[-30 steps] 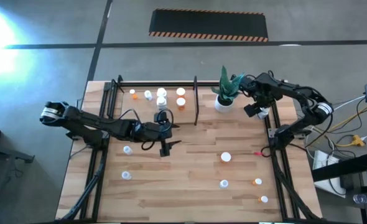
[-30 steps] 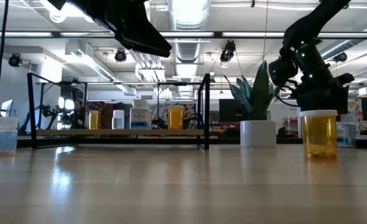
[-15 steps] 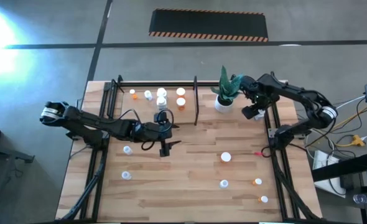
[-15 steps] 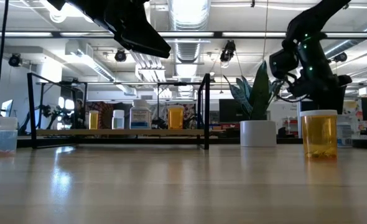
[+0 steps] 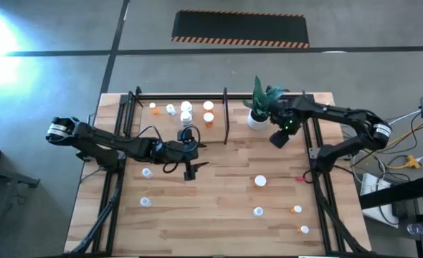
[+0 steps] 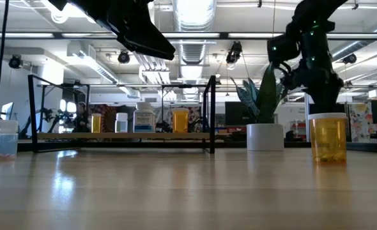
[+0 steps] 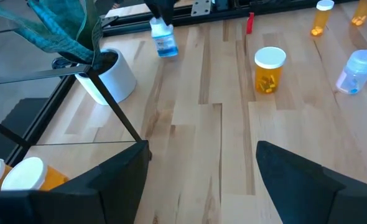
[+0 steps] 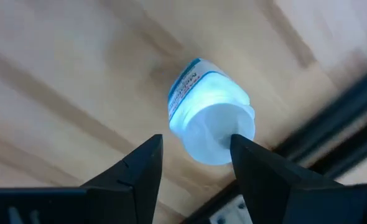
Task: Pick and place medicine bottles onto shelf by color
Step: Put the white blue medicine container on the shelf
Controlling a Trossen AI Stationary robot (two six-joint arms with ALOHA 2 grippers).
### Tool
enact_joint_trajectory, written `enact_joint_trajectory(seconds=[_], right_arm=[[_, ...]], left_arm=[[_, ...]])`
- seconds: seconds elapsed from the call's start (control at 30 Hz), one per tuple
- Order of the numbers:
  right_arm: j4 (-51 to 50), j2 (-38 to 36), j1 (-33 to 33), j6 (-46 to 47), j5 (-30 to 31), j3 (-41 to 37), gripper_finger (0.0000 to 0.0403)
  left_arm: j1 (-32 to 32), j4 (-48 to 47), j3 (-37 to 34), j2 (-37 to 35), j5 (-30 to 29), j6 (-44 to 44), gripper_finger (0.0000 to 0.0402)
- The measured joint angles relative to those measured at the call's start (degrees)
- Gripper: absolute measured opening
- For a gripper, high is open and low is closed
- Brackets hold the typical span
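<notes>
My right gripper (image 5: 278, 137) hangs over the tabletop just in front of the white plant pot (image 5: 255, 120), pointing down, shut on a white medicine bottle with a blue label (image 8: 202, 99), which the left wrist view also shows (image 7: 165, 42). My left gripper (image 5: 190, 170) waits open and holds nothing, near the shelf's front edge. The shelf (image 5: 161, 127), a light board in a black frame, carries several white and orange bottles (image 5: 186, 109) standing upright. Loose bottles stand on the table, among them an orange one (image 7: 269, 70) and a white one (image 5: 260, 181). My right gripper has the white bottle's cap (image 8: 224, 134) between its two fingers (image 8: 258, 171). The fingers come from above, pointing down. The bottle hangs below them, lifted clear of the table and a little tilted (image 7: 167, 46).
The plant's leaves (image 5: 263, 97) rise right behind my right gripper. The shelf's upright black divider bar (image 5: 226, 115) stands to its left. More loose bottles stand at the near right (image 5: 296, 209) and near left (image 5: 145, 202). Black frame rails (image 5: 319, 179) run along both table sides.
My right gripper, keeping the white bottle, has swung from above the right frame rail toward the table's left and near side, out over the bare wood before the plant pot. It has kept its height and rolled about its own axis. The bottle stays clear of the table.
</notes>
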Motion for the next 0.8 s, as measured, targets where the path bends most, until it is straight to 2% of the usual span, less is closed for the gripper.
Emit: enact_joint_trajectory(seconds=[0.13, 0.27, 0.47, 0.63, 0.8], right_arm=[[0.5, 0.1, 5.8, 0.9, -1.1, 1.0, 0.0178], [0.6, 0.0, 8.7, 3.8, -1.3, 4.2, 0.0187], [0.4, 0.1, 8.5, 8.2, -0.8, 6.4, 0.0243], [0.6, 0.1, 6.9, 13.8, 2.0, 2.8, 0.0294], [4.3, 0.1, 5.4, 14.2, 2.2, -1.0, 0.0307]], left_arm=[[0.0, 0.0, 0.0, 0.0, 0.0, 0.0, 0.0279], [0.0, 0.0, 0.0, 0.0, 0.0, 0.0, 0.0279], [0.0, 0.0, -0.1, 0.0, 0.0, -0.1, 0.0279], [0.0, 0.0, -0.7, 0.0, 0.0, -0.1, 0.0279], [0.0, 0.0, -1.0, 0.0, 0.0, -0.1, 0.0279]])
